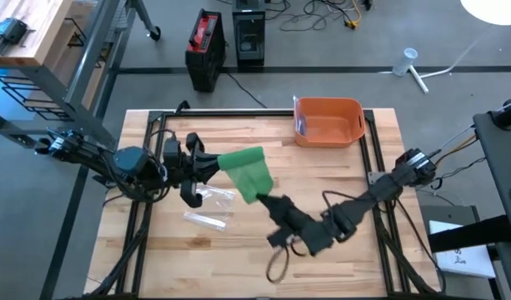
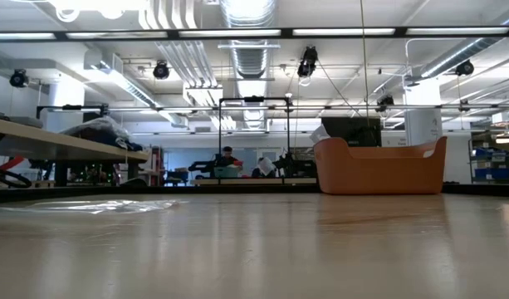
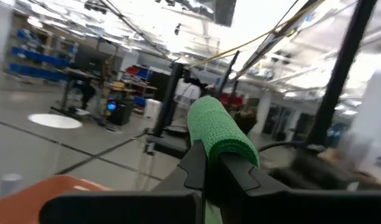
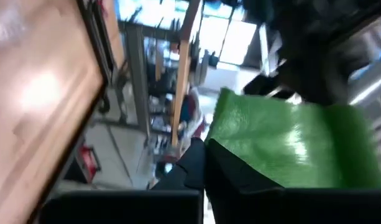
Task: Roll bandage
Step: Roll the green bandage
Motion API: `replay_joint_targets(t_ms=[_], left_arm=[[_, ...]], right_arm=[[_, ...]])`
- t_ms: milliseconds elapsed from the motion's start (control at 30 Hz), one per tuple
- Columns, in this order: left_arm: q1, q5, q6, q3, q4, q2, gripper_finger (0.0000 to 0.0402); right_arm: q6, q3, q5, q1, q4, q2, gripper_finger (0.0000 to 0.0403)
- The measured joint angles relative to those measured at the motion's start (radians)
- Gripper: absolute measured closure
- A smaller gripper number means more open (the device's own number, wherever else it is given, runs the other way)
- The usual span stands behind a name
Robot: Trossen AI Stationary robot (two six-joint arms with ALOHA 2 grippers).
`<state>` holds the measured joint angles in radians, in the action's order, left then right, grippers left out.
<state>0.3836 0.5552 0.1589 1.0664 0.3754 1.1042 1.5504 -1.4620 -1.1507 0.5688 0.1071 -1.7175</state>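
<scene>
Bandage [image 1: 247, 172]: you have one green strip, stretched in the air between your two hands. Your left hand [image 1: 212, 164] is clamped on its rolled end, your right hand [image 1: 272, 202] pinched tight on the loose end. One clear wrapper lies below your left hand; one orange bin [image 1: 328, 121] sits beyond, at the worktop [image 1: 238, 258] edge.

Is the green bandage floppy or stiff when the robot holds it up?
Probably floppy: the green bandage hangs as a loose strip between the left end effector and the right end effector, both shut on it. It looks light. The rolled part would likely unroll if let go.
</scene>
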Motion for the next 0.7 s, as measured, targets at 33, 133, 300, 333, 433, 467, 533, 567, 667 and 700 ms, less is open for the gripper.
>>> replay_joint_targets(t_ms=[33, 133, 300, 333, 433, 467, 533, 567, 667, 700], left_arm=[[0.000, 0.008, -0.012, 0.000, -0.009, 0.000, 0.0395], [-0.001, 0.008, -0.003, 0.000, -0.021, 0.000, 0.0395], [-0.001, 0.012, 0.023, 0.000, -0.027, 0.013, 0.0395], [-0.001, 0.021, 0.018, 0.000, -0.029, 0.022, 0.0395], [-0.001, 0.049, -0.003, 0.000, -0.040, 0.049, 0.0395], [-0.001, 0.051, -0.014, 0.000, -0.047, 0.055, 0.0395], [-0.002, 0.071, -0.032, 0.000, -0.065, 0.061, 0.0395], [-0.002, 0.086, -0.040, 0.001, -0.075, 0.066, 0.0395], [-0.002, 0.114, -0.069, 0.000, -0.123, 0.074, 0.0395], [-0.002, 0.114, -0.074, 0.000, -0.137, 0.074, 0.0395]], right_arm=[[-0.006, 0.000, 0.001, 0.020, 0.000, 0.001, 0.0402], [-0.007, 0.000, 0.002, 0.064, 0.001, 0.004, 0.0402], [-0.001, 0.000, -0.005, 0.092, 0.049, 0.031, 0.0403], [0.007, 0.000, -0.003, 0.093, 0.066, 0.037, 0.0403], [0.012, -0.007, -0.003, 0.095, 0.091, 0.052, 0.0403], [0.012, -0.013, -0.001, 0.096, 0.091, 0.058, 0.0403], [0.013, -0.035, -0.001, 0.097, 0.093, 0.068, 0.0403], [0.013, -0.047, -0.002, 0.097, 0.093, 0.073, 0.0403], [0.015, -0.083, -0.001, 0.094, 0.091, 0.080, 0.0403], [0.018, -0.094, -0.001, 0.091, 0.088, 0.080, 0.0403]])
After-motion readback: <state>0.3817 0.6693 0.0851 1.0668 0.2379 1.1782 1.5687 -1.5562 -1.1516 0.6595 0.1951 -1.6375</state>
